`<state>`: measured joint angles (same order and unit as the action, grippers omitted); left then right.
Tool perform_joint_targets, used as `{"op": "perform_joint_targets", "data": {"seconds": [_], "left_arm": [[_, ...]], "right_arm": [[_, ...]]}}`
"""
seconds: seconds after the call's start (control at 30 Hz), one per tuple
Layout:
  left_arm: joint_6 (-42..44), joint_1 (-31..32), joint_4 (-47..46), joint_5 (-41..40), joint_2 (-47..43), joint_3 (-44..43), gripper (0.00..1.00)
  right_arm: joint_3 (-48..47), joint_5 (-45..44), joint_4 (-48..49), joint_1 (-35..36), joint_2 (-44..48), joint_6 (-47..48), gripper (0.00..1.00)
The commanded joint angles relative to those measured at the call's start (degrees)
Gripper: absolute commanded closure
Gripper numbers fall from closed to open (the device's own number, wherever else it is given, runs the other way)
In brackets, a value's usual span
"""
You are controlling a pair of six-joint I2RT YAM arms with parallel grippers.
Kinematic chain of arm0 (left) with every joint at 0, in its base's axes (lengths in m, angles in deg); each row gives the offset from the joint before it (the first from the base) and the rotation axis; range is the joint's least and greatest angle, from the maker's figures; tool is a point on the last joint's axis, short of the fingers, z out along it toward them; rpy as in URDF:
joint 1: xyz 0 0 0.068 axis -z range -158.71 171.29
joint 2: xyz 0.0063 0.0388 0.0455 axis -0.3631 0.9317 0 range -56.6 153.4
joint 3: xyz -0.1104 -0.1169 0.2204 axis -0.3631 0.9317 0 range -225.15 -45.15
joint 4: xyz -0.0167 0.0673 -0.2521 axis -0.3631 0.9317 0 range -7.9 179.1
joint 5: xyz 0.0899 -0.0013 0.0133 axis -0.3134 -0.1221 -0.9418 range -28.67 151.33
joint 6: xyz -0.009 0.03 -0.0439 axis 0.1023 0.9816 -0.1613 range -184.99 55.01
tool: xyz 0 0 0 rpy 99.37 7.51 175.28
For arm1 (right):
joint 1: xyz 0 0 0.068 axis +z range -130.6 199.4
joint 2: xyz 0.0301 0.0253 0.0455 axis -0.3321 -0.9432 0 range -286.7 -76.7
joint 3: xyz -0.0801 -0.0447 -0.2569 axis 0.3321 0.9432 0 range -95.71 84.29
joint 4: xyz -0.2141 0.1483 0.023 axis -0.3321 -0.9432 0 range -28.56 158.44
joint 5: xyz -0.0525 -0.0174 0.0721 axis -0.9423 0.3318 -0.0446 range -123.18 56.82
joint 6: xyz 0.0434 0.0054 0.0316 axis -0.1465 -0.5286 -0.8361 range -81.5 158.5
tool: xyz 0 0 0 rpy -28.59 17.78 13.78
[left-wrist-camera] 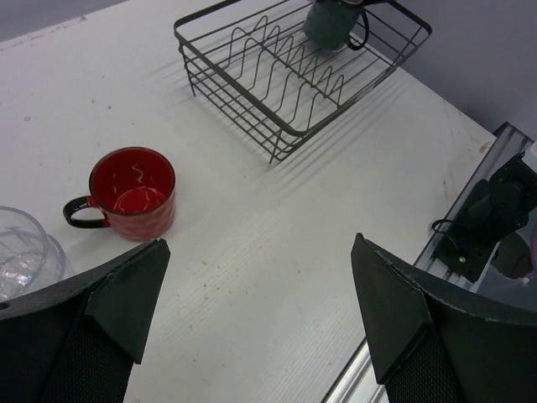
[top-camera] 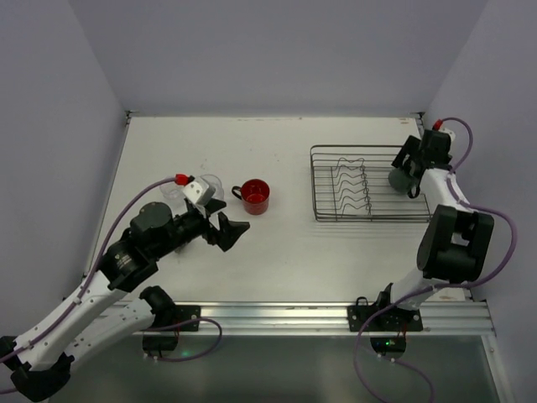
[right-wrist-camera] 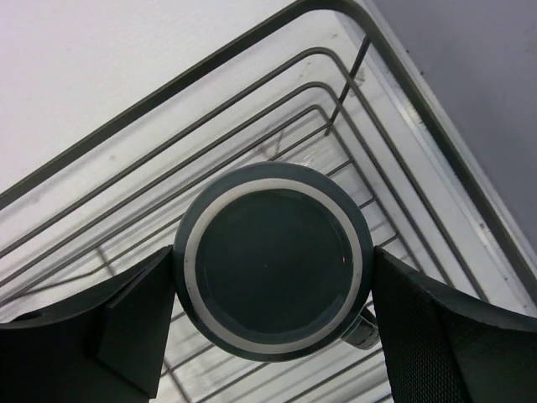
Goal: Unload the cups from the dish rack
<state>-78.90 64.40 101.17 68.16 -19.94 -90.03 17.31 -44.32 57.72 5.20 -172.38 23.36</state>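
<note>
A dark grey cup [top-camera: 399,179] sits bottom-up in the far right corner of the black wire dish rack [top-camera: 369,218]. My right gripper [top-camera: 409,170] is closed on its sides; in the right wrist view both fingers [right-wrist-camera: 138,323] press against the cup [right-wrist-camera: 273,260], with its handle at the lower right. A red cup [top-camera: 254,196] with a handle stands upright on the table left of the rack. A clear cup [top-camera: 210,183] stands further left. My left gripper [top-camera: 228,217] is open and empty, just in front of the red cup [left-wrist-camera: 134,191] and the clear cup [left-wrist-camera: 21,252].
The rack [left-wrist-camera: 235,81] holds wavy wire dividers and no other cup that I can see. White walls close the table on three sides. A metal rail [top-camera: 336,315] runs along the near edge.
</note>
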Motion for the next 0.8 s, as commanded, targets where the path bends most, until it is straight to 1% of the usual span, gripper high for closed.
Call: {"op": "perform_joint_targets", "data": {"seconds": [0.0, 0.17, 0.3, 0.37, 0.4, 0.43, 0.47, 0.5, 0.53, 0.6, 0.63, 0.67, 0.7, 0.73, 0.77], "left_arm": [[0.64, -0.49, -0.61, 0.38, 0.95, -0.64, 0.03], [-1.90, -0.57, -2.54, 2.66, 2.35, -1.17, 0.04], [-5.24, -0.57, -5.35, 6.34, 4.29, -2.05, 0.04], [-8.31, -0.49, -9.12, 7.84, 6.04, -2.05, 0.05], [-10.67, -0.57, -10.97, 10.37, 6.83, -1.79, 0.07], [-12.00, -0.57, -15.68, 11.88, 8.93, -1.18, 0.07], [-13.15, -0.49, -17.91, 13.46, 10.17, -1.00, 0.08], [-15.33, -0.49, -21.76, 17.13, 11.66, -0.73, 0.09], [-16.57, -0.40, -27.71, 18.73, 14.81, -0.56, 0.09], [-19.73, -0.40, -32.84, 20.32, 18.16, -0.64, 0.10], [-20.62, -0.40, -37.13, 20.33, 21.66, -0.82, 0.10], [-21.41, -0.40, -38.74, 20.24, 23.52, -1.60, 0.10], [-22.81, -0.40, -40.06, 20.50, 25.54, -2.31, 0.10], [-23.35, -0.40, -42.95, 21.03, 29.56, -3.01, 0.10], [-24.05, -0.40, -44.19, 21.99, 31.43, -4.76, 0.10]], "right_arm": [[1.49, 6.55, 7.63, 0.40, 12.08, -4.27, 0.43], [5.88, 10.78, 10.19, 0.48, 20.87, -8.94, 0.44], [10.46, 15.87, 13.53, 0.40, 28.07, -14.29, 0.45], [13.36, 19.74, 15.63, 0.40, 30.01, -16.49, 0.46], [14.32, 21.05, 16.34, 0.48, 31.59, -18.94, 0.46], [16.16, 24.37, 17.13, 0.40, 32.30, -20.18, 0.46], [16.96, 26.15, 18.09, 0.48, 33.01, -21.59, 0.46], [18.01, 28.25, 19.32, 0.49, 34.49, -25.08, 0.46], [20.55, 33.67, 21.42, 0.49, 35.20, -26.77, 0.46], [22.93, 37.92, 25.82, 0.40, 36.87, -32.46, 0.46], [25.30, 40.20, 28.19, 0.48, 38.19, -34.33, 0.46], [26.45, 44.75, 32.39, 0.49, 38.89, -36.61, 0.46], [27.77, 46.89, 35.13, 0.40, 39.51, -41.50, 0.46], [30.22, 49.26, 38.37, 0.40, 40.30, -44.25, 0.46], [31.37, 52.85, 44.06, 0.48, 40.66, -47.06, 0.46]]}}
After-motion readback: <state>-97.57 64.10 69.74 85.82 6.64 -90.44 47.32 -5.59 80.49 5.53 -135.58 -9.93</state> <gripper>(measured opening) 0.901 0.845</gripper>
